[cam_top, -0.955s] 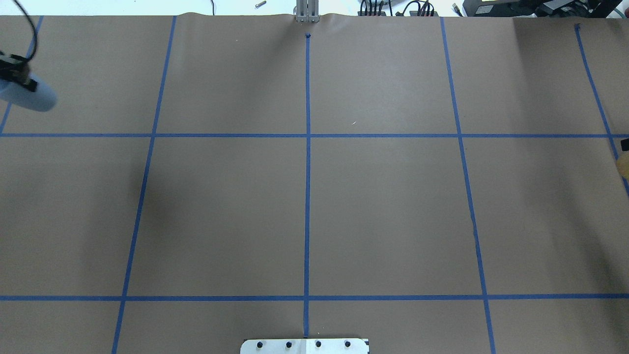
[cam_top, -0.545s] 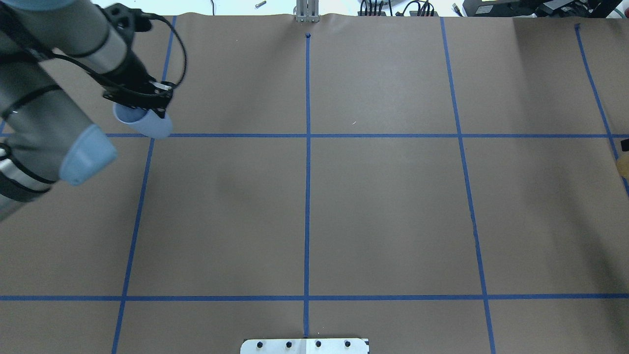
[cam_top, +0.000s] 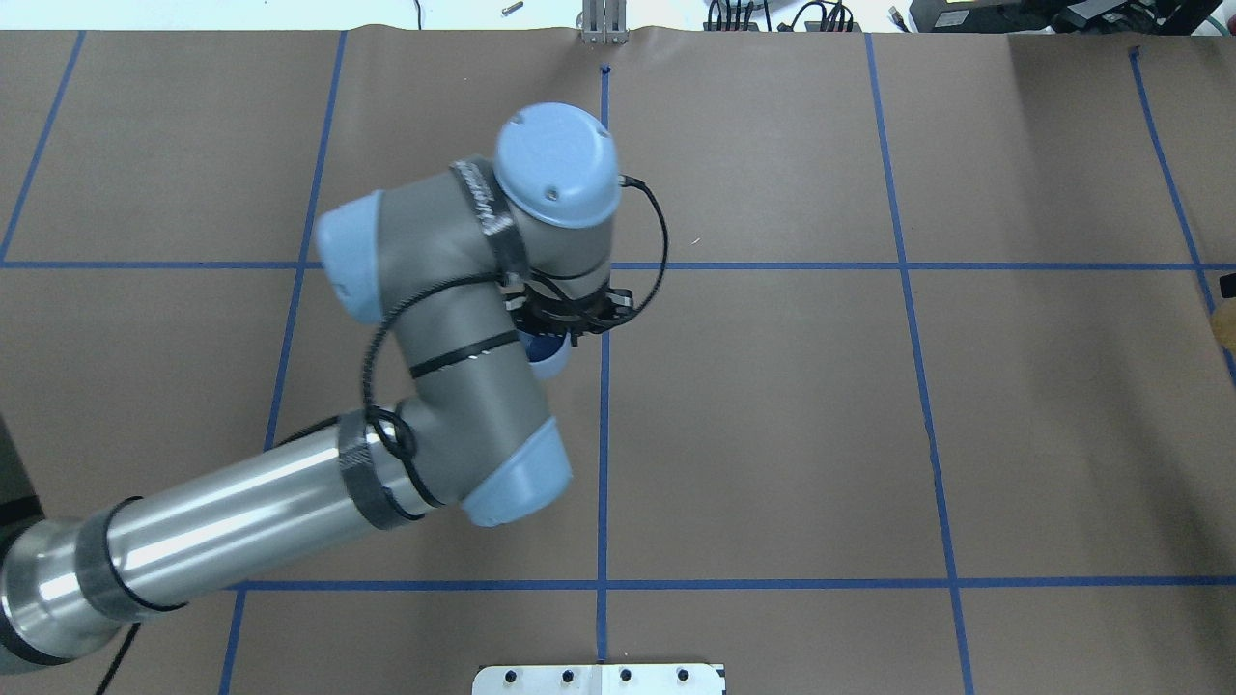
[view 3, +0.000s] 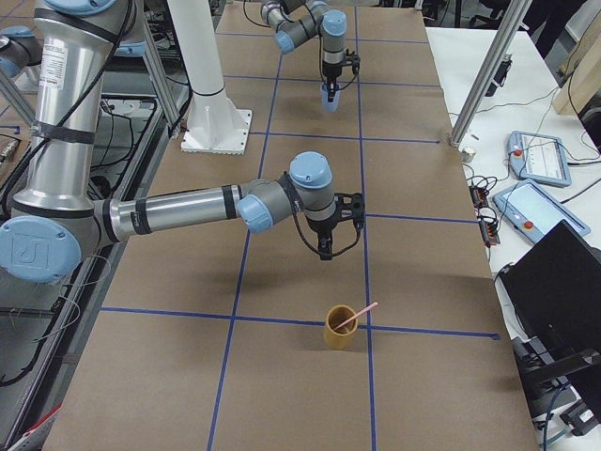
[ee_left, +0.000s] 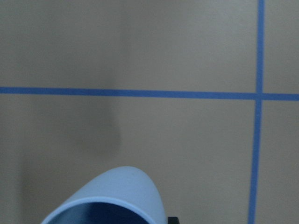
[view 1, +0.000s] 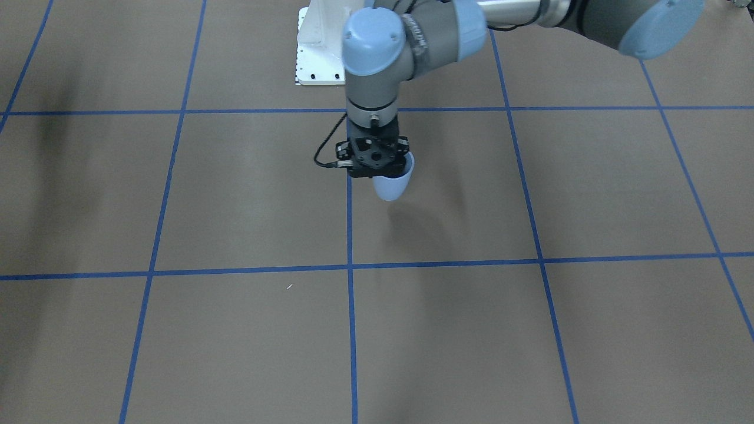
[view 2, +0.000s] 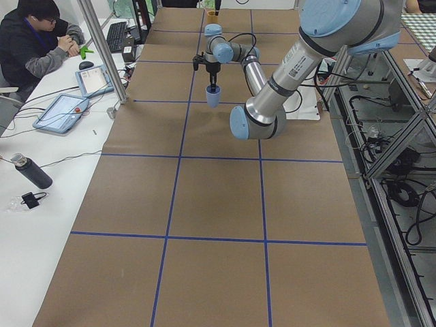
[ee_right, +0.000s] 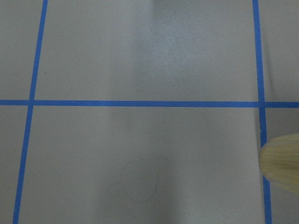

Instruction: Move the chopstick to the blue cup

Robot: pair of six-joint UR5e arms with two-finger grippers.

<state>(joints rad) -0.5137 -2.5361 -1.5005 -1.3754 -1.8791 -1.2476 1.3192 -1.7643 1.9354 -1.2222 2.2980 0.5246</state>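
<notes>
Our left pincer (view 1: pixel 377 161) grips the blue cup (view 1: pixel 391 184) aloft; the chopstick (view 3: pixel 357 317) leans in a tan cup (view 3: pixel 339 341) near our right pincer (view 3: pixel 326 250), whose opening we cannot tell.

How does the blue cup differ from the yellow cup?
The blue cup hangs in the left gripper above the table; the yellow cup stands on the table. The yellow cup holds the chopstick; the blue cup does not. Both are small handleless cups.
</notes>
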